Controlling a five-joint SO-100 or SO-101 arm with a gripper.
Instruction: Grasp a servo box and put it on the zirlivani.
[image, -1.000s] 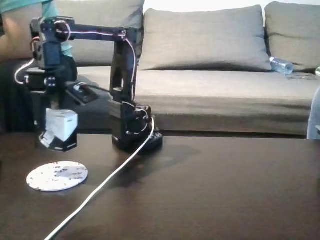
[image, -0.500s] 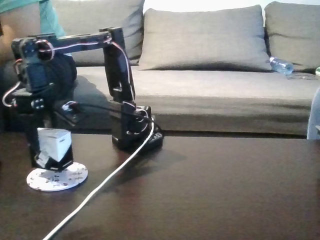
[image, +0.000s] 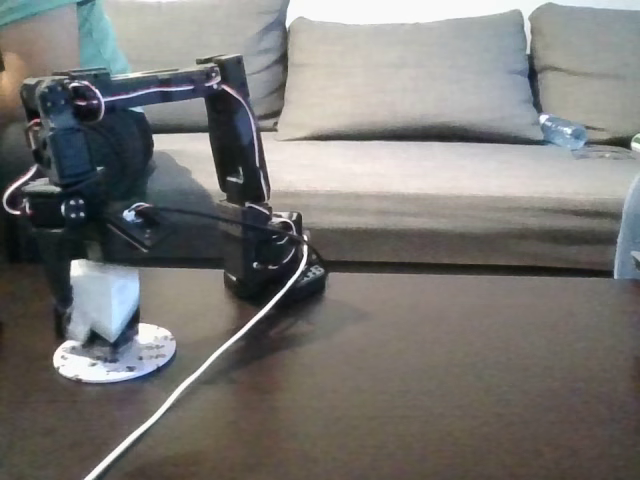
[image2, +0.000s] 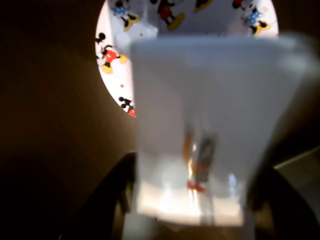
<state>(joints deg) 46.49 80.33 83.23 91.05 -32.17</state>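
Observation:
The servo box, white on top and dark below, stands on the zirlivani, a flat round white disc, at the left of the table in the fixed view. My gripper reaches straight down over the box and is opening around its sides. In the wrist view the blurred white servo box sits between the dark fingers of my gripper. Behind it the zirlivani shows small cartoon mouse prints.
The arm's base stands mid-left on the dark table, and a white cable runs from it to the front edge. A grey sofa with a water bottle lies behind. A person sits at the top left.
The arm swung left and came down, carrying the servo box from above the table behind the disc down onto the disc.

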